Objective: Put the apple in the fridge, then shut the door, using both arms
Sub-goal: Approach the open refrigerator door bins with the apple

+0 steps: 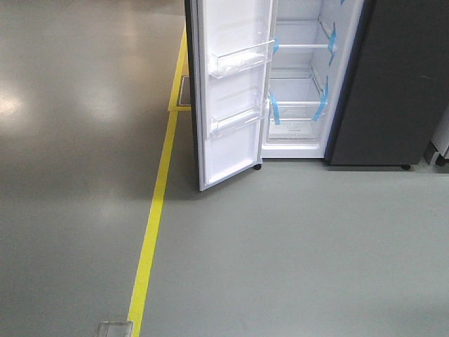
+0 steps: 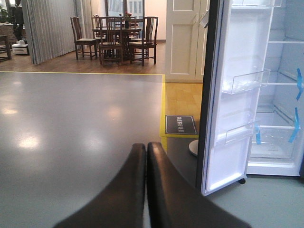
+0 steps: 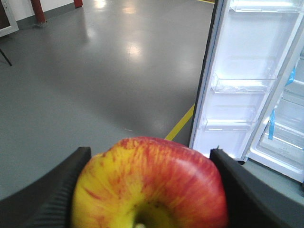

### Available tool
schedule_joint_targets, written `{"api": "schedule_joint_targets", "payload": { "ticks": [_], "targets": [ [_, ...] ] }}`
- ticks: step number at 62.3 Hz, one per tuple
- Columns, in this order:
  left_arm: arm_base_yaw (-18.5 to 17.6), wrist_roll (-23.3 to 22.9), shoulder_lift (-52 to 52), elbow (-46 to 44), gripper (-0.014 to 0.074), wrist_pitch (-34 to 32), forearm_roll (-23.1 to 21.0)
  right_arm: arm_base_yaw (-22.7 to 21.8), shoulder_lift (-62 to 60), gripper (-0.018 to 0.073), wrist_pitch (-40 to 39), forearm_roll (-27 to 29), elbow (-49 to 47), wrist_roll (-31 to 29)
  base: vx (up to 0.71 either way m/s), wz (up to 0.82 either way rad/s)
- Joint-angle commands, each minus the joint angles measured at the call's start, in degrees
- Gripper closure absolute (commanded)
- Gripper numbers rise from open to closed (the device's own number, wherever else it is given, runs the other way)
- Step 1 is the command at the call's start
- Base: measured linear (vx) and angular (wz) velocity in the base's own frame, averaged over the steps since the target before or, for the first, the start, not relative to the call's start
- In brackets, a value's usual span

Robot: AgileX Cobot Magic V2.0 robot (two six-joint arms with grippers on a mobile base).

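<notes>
The apple [image 3: 149,185] sits in the right jaws, pinched at its two sides between the ribbed black fingers [image 3: 52,194], stem hollow facing the wrist camera. It is in the air above the grey floor [image 1: 295,246], well apart from the fridge [image 1: 295,133]. The left jaws are pressed together with nothing between them, their fingers [image 2: 126,190] touching along their length.

The door [image 1: 231,151] stands wide open, white inside showing, with two clear bins [image 1: 238,63] on it. Inside the fridge the glass shelves [image 1: 298,46] look bare, their front edges marked with blue tape [image 1: 320,109].

The placing step has hardly begun, as I judge it: the apple has yet to be carried in.

Several things could go wrong. The apple is round and smooth and is gripped only on two sides, so a jolt as the base rolls forward could make it turn or slip out and roll off across the floor. The open door edge lies near the line of approach, and the right arm could clip it or a bin if it swings in too far to the left. Coming in low, the apple could strike a shelf's front edge and be knocked loose. Released off level, it may roll toward the opening. Lastly, if the left arm pushes the door before the right arm is clear, the door would trap it, and closed fingers may skid on the smooth door.
</notes>
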Motion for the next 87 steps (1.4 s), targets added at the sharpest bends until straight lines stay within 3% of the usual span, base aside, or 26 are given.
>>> {"api": "schedule_joint_targets", "payload": {
  "ticks": [1,87],
  "targets": [
    [-0.2,-0.4,-0.9,1.6,0.0603,-4.5,-0.3,-0.1,-1.2,0.0504,-0.5,2.5,-1.3,-0.5,0.21,0.03],
    [-0.2,-0.4,-0.9,1.6,0.0603,-4.5,-0.3,-0.1,-1.2,0.0504,-0.5,2.5,-1.3,-0.5,0.19,0.00]
  ]
}}
